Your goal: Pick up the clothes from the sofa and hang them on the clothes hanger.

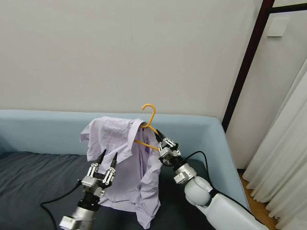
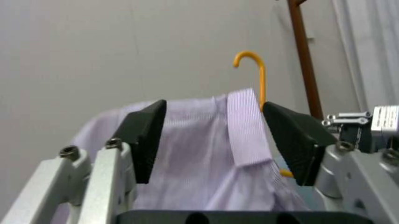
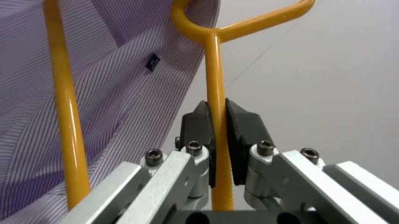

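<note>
Right claw (image 1: 159, 135) grips orange hanger (image 1: 153, 114) bearing lilac shirt (image 1: 122, 143); left claw (image 1: 109, 155) open at shirt.

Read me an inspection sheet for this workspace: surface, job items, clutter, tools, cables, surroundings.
Surface: light blue sofa with a dark seat.
Job's things: lilac shirt draped over a yellow hanger, held above the seat.
Clutter: nothing seen.
Tools: right tool shut on a hanger rod; left tool open, facing the shirt's front.
Cables: black cable across the seat by the left arm; second cable looped at the right wrist.
Surroundings: plain wall, dark door frame, white curtains.
</note>
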Robot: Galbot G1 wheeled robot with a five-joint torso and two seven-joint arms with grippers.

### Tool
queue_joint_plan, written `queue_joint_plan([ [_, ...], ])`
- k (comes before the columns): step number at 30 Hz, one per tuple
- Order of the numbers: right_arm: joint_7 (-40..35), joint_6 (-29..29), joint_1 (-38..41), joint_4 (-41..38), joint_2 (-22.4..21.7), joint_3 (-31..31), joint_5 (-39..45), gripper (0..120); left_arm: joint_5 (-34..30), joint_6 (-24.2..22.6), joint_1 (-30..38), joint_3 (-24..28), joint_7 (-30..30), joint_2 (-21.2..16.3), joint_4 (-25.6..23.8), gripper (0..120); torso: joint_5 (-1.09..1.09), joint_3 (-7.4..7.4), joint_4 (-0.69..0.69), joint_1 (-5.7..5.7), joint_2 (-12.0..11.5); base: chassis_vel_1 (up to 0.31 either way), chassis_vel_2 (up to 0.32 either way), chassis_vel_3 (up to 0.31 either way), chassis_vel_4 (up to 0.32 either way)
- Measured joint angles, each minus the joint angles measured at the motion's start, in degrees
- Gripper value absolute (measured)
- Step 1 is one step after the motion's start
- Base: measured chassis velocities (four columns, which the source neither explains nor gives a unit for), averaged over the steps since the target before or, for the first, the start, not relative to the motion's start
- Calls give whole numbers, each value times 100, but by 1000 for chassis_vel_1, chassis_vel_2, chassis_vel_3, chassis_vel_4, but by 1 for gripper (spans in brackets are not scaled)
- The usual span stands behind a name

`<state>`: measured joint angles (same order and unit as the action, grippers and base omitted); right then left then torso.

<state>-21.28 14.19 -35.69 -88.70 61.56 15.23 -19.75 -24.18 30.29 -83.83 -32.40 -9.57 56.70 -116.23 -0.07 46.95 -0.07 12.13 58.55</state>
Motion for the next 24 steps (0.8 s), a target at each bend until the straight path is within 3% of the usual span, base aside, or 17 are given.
queue_joint_plan([
  [2, 29, 56, 3, 96, 55, -20, -158, 5, -559, -100, 111, -323, -204, -656, -12, 77, 3, 0, 0, 0, 0, 0, 0, 0, 0],
  [3, 29, 56, 3, 96, 55, -20, -158, 5, -559, -100, 111, -323, -204, -656, -12, 77, 3, 0, 0, 0, 0, 0, 0, 0, 0],
  [5, 55, 114, 5, 177, 112, -23, -263, 5, -1009, -185, 280, -429, -368, -1096, 58, 85, 4, 0, 0, 0, 0, 0, 0, 0, 0],
  [8, 75, 236, 30, 411, 247, 21, -482, 5, -2076, -448, 691, -384, -1174, -2013, 426, 97, 3, 1, 0, 0, 0, 0, 0, 0, 0],
  [9, 75, 236, 30, 411, 247, 21, -482, 5, -2076, -448, 691, -384, -1174, -2013, 426, 97, 3, 1, 0, 0, 0, 0, 0, 0, 0],
  [13, 106, 340, 65, 569, 304, 76, -740, 5, -2700, -811, 1459, 5, -2237, -2737, 1164, 100, 0, 1, -1, 1, 0, 0, 0, 0, 0],
  [15, 115, 356, 103, 619, 328, 112, -768, 5, -2815, -928, 1700, 105, -2533, -2913, 1389, 100, 0, 1, -2, 0, 0, 0, 0, 0, 0],
  [19, 123, 363, 202, 704, 431, 157, -801, 5, -2954, -1305, 3317, 1263, -3606, -3320, 2416, 100, 0, 1, 3, 1, 0, 0, 0, 0, 0],
  [20, 123, 363, 202, 704, 431, 157, -801, 5, -2954, -1305, 3317, 1263, -3606, -3320, 2416, 100, 0, 1, 3, 1, 0, 0, 0, 0, 0],
  [21, 124, 363, 216, 704, 452, 156, -815, 5, -2948, -1407, 3906, 1783, -3874, -3309, 2683, 100, 7, 1, 4, 0, 0, 0, 0, 0, 0],
  [23, 126, 361, 226, 706, 469, 154, -849, 5, -2909, -1516, 4888, 2638, -4257, -3166, 3117, 100, -2, 1, -1, 1, 0, 0, 0, 0, 0],
  [24, 126, 361, 226, 706, 469, 154, -849, 5, -2909, -1516, 4888, 2638, -4257, -3166, 3117, 100, -2, 1, -1, 1, 0, 0, 0, 0, 0],
])
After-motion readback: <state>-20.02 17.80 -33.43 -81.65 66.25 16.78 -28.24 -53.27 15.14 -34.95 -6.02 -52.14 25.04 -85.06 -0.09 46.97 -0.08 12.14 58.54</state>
